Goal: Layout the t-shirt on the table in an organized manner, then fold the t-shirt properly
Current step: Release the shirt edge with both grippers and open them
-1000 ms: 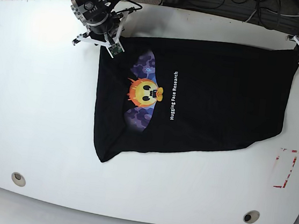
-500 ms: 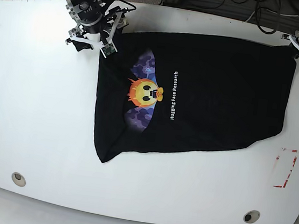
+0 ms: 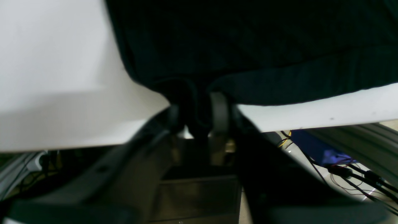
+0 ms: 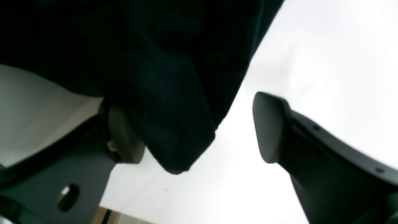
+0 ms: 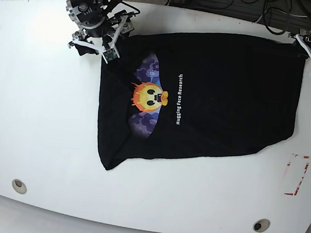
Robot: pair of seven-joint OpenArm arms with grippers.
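The black t-shirt (image 5: 202,99) lies spread, print up, across the far half of the table (image 5: 36,125). The left gripper (image 3: 199,109) pinches its far right corner. The right gripper (image 4: 199,130) stands spread, cloth apparently resting against one finger (image 4: 124,140).

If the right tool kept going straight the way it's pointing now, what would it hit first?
Probably the t-shirt: a black fold already lies between the open right tool's fingers, with the white table beyond. Depth is unclear.
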